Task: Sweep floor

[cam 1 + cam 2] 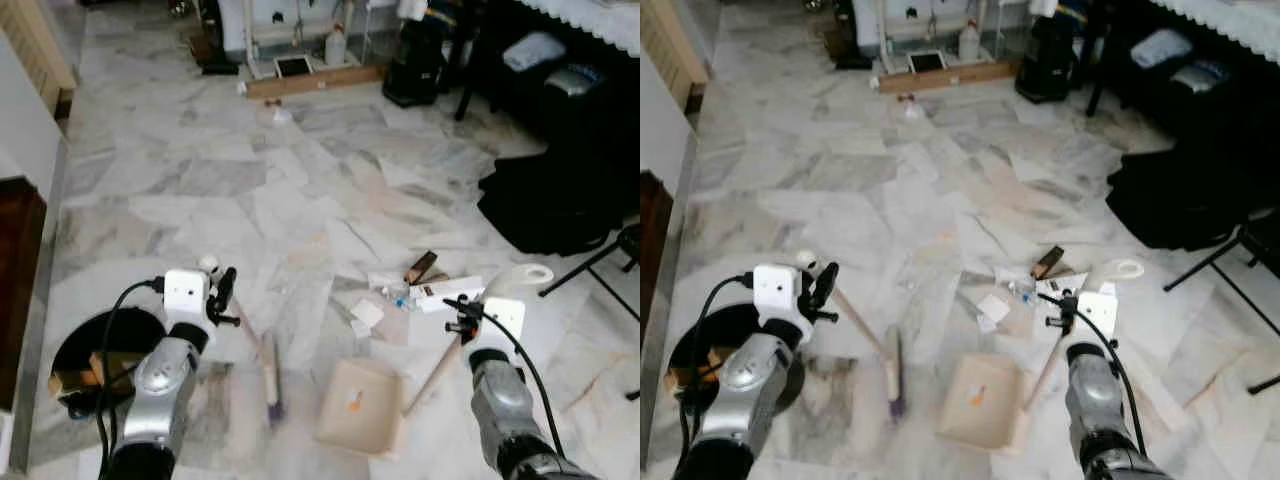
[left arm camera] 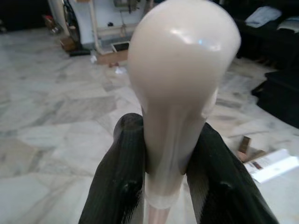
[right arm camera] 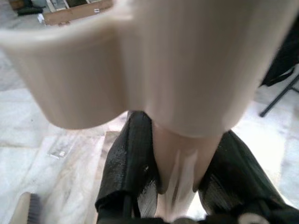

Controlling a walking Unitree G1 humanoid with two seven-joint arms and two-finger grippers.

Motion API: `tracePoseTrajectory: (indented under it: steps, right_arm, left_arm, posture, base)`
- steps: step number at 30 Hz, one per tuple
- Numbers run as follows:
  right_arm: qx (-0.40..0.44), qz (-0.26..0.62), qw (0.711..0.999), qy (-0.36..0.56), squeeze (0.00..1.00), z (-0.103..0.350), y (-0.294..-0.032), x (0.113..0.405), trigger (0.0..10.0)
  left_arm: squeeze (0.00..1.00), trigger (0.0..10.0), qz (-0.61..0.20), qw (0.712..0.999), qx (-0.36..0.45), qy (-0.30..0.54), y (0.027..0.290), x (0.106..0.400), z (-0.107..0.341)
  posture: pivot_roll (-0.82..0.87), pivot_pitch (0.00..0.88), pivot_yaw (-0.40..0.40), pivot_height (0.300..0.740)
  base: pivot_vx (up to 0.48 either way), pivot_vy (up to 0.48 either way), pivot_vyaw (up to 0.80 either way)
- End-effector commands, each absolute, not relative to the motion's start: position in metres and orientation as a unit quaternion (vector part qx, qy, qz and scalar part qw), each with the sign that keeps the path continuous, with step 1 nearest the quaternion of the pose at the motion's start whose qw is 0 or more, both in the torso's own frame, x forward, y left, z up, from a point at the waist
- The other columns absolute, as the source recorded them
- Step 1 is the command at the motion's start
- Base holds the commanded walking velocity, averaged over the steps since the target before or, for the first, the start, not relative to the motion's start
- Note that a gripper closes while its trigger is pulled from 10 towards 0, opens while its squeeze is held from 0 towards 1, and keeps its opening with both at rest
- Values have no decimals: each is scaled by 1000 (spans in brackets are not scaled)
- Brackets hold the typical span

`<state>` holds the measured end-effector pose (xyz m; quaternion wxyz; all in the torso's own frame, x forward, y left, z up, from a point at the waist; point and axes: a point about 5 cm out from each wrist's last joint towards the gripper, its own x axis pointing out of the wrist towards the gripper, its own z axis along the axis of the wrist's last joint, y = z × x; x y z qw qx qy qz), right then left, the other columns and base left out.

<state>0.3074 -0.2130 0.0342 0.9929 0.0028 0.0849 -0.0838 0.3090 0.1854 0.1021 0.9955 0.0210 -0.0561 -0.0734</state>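
Left gripper (image 1: 222, 296): fingers (image 2: 122, 186) pressed on either side of the broom handle just below its rounded cream knob (image 2: 182, 60); a firm pinch.
Broom (image 1: 892, 378): handle slopes down and to the robot's right from the left gripper; the head rests on the marble floor (image 1: 220, 180), just left of the dustpan, bristles slightly blurred.
Right gripper (image 1: 1061, 310): fingers (image 3: 128, 163) clamped around the cream dustpan handle (image 3: 177, 154), below its broad hooked end.
Dustpan (image 1: 360, 405): tray lies flat on the floor between the two arms, with a small orange scrap inside; its pole slopes up to the right gripper.
Litter (image 1: 415, 288): paper slips, a white box and a brown block lie scattered just beyond the dustpan, near its far edge.
Bin (image 1: 95, 355): dark round container beside the left arm, some debris inside.
Step in hand (judged): gathering the litter into the tray.
Technique (judged): carry the broom head past the far side of the scraps, then draw it toward the tray in short, low strokes; keep the tray lip pressed flat so paper does not slide beneath.
Risk (judged): light paper may scatter under a fast stroke; the high grip gives little control of the head.
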Motion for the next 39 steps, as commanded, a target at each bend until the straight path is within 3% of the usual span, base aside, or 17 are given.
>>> tracePoseTrajectory:
  steps: [1, 14, 24, 39]
  right_arm:
    - [-3, -95, 992, 79, 0, 37, -221, 307, 10000]
    - [-1, -101, 992, 77, 0, 37, -223, 307, 10000]
    - [9, -96, 993, 72, 0, 38, -220, 308, 10000]
    - [4, -97, 993, 65, 0, 40, -222, 307, 10000]
  left_arm:
    - [0, 10000, -79, 994, 20, -71, 182, 310, 107]
    - [0, 10000, -81, 994, 20, -75, 182, 311, 109]
    - [0, 10000, -81, 994, 22, -77, 183, 312, 111]
    - [0, 10000, -80, 993, 20, -85, 183, 312, 113]
  posture:
    - [31, 77, 9, 740]
    - [30, 70, 13, 740]
    - [33, 69, 15, 740]
    - [31, 72, 15, 740]
  base:
    - [364, 0, 0]
    - [366, 0, 0]
    - [367, 0, -759]
    - [266, 0, 0]
